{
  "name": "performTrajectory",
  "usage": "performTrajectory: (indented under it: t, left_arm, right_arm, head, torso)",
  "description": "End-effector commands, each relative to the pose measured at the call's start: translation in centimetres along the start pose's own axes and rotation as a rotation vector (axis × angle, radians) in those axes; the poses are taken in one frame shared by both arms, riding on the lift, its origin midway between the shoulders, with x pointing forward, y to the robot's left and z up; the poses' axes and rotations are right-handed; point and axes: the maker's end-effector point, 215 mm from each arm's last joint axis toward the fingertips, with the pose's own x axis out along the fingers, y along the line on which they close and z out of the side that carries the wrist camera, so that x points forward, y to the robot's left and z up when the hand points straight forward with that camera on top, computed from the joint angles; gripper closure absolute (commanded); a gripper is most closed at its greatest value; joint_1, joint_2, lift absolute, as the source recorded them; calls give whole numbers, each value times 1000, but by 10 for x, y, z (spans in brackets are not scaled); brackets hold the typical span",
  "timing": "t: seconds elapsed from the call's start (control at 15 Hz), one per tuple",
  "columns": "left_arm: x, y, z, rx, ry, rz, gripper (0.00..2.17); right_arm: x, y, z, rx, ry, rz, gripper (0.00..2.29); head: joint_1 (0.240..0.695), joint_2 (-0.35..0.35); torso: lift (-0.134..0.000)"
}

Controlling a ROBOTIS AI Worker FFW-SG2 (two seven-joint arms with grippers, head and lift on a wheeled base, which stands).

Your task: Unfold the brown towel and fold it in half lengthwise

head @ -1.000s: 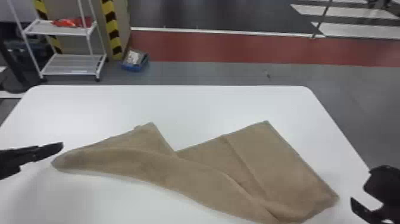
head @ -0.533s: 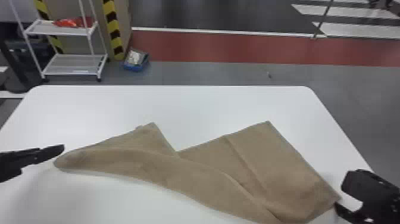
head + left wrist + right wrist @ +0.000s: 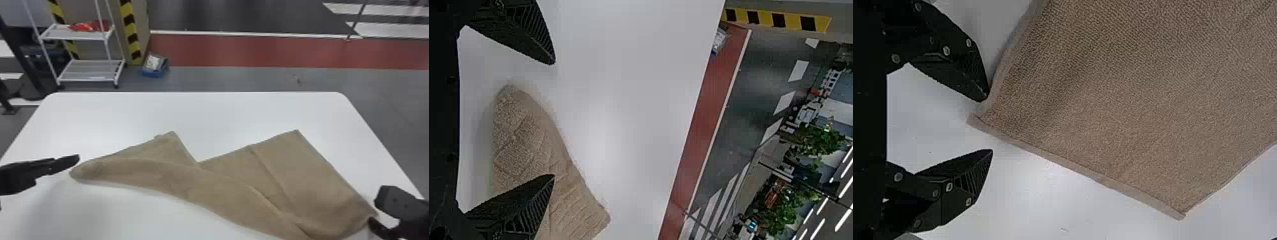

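Note:
Across the white table lies the brown towel [image 3: 207,182], partly folded over, with a narrow rolled end at left and a flat, broad part at right. My left gripper [image 3: 78,159] is beside the narrow end; in the left wrist view the same gripper [image 3: 554,120] stands open, the towel [image 3: 524,140] lying between and below its fingers. At the towel's near right corner is my right gripper [image 3: 372,213]. The right wrist view shows this gripper [image 3: 989,124] open around the corner of the towel [image 3: 1128,100], one finger beside the hem.
The white table [image 3: 191,111] has bare surface behind the towel and at its front left. Beyond it on the floor stand a white rack [image 3: 89,70] and a blue box [image 3: 154,65].
My right gripper has moved leftward in the head view to the towel's right corner. The left gripper and the towel look almost unchanged.

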Motion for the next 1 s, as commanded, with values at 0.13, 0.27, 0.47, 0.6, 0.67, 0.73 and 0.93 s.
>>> performTrajectory:
  t: [0.13, 0.27, 0.47, 0.6, 0.67, 0.73, 0.93]
  left_arm:
    - [-1, 3, 0, 1, 0, 3, 76]
    - [-2, 2, 3, 1, -9, -4, 73]
    - [-14, 8, 31, 23, -45, -17, 144]
    - [-12, -3, 48, 66, -45, -50, 140]
    - [-7, -16, 54, 103, -29, -83, 137]
    - [2, -35, 61, 157, -4, -125, 124]
    - [34, -72, 55, 242, 97, -228, 140]
  right_arm:
    - [-6, -9, 16, 35, -54, 43, 1531]
    - [-15, -14, 19, 85, -98, 45, 1686]
    - [-29, -32, 32, 123, -160, -12, 1686]
    - [-33, -40, 37, 206, -206, -38, 1690]
    - [-35, -51, 35, 273, -218, -74, 1686]
    - [-33, -60, 37, 341, -227, -104, 1686]
    - [-23, -63, 49, 477, -229, -122, 1686]
  head:
    - [695, -46]
    - [695, -39]
    - [695, -30]
    - [695, -24]
    - [695, -15]
    - [695, -21]
    - [695, -72]
  torso:
    - [-123]
    - [-123]
    - [-123]
    - [-123]
    - [-123]
    - [-123]
    - [-123]
